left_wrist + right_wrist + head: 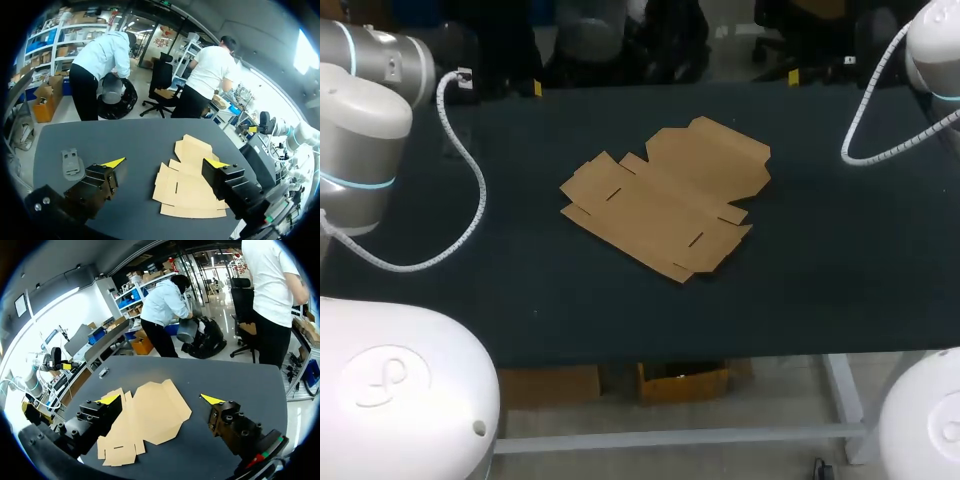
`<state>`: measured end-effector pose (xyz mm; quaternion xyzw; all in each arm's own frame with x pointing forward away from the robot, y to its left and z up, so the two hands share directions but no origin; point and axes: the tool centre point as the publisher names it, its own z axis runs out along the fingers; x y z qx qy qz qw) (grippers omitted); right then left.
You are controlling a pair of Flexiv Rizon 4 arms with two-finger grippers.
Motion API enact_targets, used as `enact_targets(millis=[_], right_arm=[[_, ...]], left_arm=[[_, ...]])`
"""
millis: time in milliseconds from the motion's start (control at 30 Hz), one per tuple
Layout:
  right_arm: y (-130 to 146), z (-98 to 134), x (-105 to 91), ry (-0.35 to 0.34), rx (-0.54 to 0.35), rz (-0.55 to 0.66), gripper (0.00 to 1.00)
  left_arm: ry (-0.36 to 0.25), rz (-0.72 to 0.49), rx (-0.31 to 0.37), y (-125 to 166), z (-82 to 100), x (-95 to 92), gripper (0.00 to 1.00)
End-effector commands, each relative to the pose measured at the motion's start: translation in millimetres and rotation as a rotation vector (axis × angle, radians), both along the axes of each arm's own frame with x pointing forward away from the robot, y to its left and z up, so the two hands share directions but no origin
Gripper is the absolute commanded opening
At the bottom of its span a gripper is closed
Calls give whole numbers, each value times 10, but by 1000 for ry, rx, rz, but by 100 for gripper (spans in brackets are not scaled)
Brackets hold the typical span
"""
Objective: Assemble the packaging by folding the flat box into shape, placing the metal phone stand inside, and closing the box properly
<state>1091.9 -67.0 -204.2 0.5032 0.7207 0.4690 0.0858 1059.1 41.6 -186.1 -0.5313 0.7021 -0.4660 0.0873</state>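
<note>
Flat box [665,198] lies unfolded in the middle of the counter [840,280], all flaps down, nothing creased up yet. Phone stand [71,163] sits on the counter well apart from the box, off toward your left arm's side; in the head view I can't make it out.

Left hand [165,163] is released, fingers spread wide, nothing between them, held above the counter and looking down on the box. Right hand [161,399] is the same: released, empty, above the counter with the box ahead of it.

Step in hand, as I judge it: start the fold. Bring your two hands in from opposite sides so the sheet doesn't skate on the counter. Pin the big centre panel with one hand and get a fingertip of the other under a long side flap at its edge. Lift along the scored line, not at a corner, or the card will likely bow. Leave the stand alone until the walls are up.
</note>
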Motion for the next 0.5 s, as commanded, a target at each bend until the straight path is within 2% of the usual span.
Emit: enact_targets(millis=[33, 300, 500], right_arm=[[-4, 0, -6, -1, 1, 0, 100], [-4, 0, -6, -1, 1, 0, 100], [8, -65, -8, 88, -9, -29, 100]], left_arm=[[9, -2, 5, 2, 20, 8, 100], [9, -2, 5, 2, 20, 8, 100], [51, 6, -12, 5, 3, 23, 100]])
